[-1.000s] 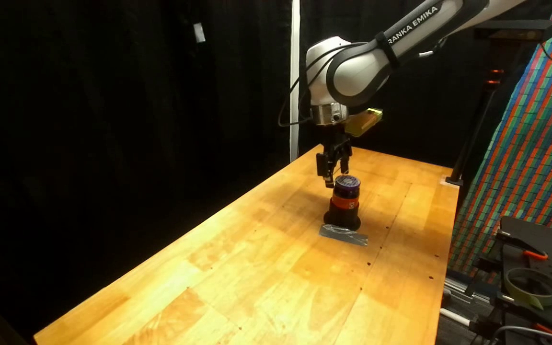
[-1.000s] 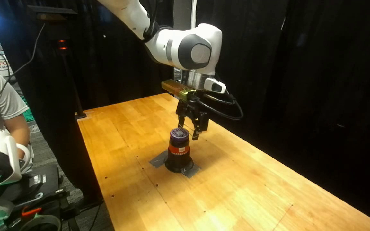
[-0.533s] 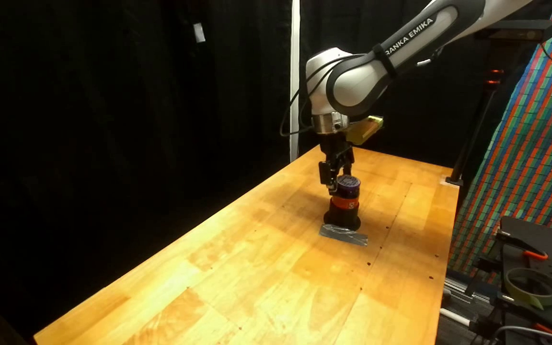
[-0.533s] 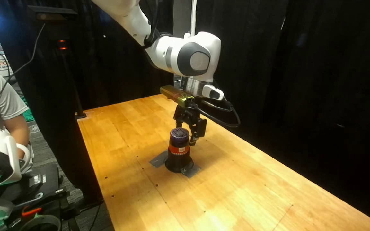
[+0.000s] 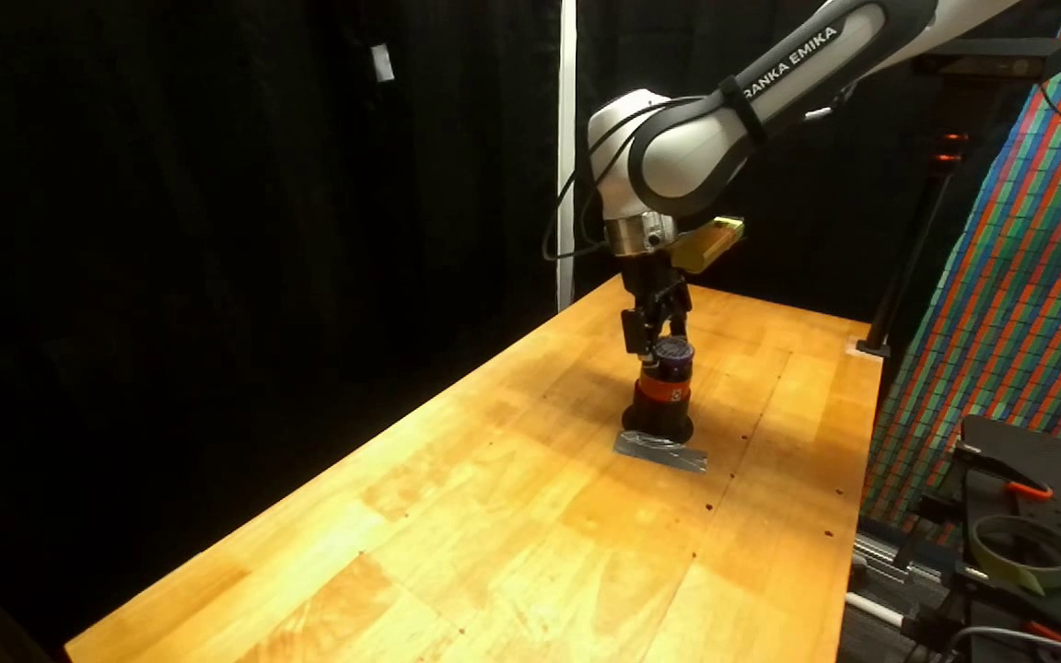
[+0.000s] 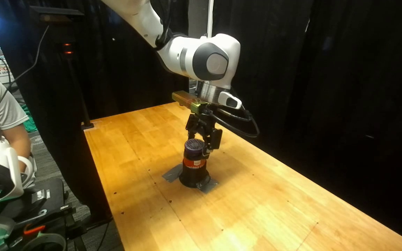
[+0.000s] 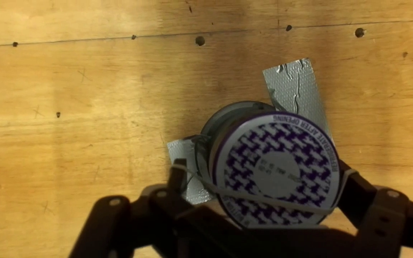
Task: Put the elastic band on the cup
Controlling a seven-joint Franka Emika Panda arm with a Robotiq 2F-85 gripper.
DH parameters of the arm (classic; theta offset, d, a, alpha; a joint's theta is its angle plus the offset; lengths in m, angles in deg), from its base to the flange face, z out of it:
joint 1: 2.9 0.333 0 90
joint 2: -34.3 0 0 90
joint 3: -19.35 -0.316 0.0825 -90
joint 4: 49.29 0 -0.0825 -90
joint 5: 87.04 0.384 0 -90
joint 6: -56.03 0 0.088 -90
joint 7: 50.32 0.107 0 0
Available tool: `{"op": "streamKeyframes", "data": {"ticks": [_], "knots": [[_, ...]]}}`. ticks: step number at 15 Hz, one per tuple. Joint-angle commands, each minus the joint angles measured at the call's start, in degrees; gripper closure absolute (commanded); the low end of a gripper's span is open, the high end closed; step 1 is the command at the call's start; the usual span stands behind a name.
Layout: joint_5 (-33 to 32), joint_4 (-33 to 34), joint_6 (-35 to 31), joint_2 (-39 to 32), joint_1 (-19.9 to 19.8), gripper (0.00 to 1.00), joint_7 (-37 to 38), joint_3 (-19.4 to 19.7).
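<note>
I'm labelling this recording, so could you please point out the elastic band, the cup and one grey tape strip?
Elastic band (image 7: pixel 264 199): wrist view, on its long pale strand.
Cup (image 6: pixel 194 162): an exterior view, on its orange-red label.
Grey tape strip (image 5: pixel 661 452): an exterior view, on the middle of its surface.

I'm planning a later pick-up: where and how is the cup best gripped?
Probably round the sides of its purple lid, coming straight down: the cup stands upright, round on top. The black base flares wider and has grey tape at its edge, so gripping low looks awkward.
</note>
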Motion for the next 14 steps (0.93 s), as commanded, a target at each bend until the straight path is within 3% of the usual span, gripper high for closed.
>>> {"op": "streamKeyframes", "data": {"ticks": [1, 8, 14], "knots": [[-0.4, -4.0, 0.4, 4.1, 0.1, 0.00, 1.1, 0.5], [0.0, -11.7, -2.5, 9.3, -0.7, 0.00, 1.2, 0.5], [-0.8, -19.1, -10.1, 12.2, -1.0, 0.00, 1.9, 0.8]]}}
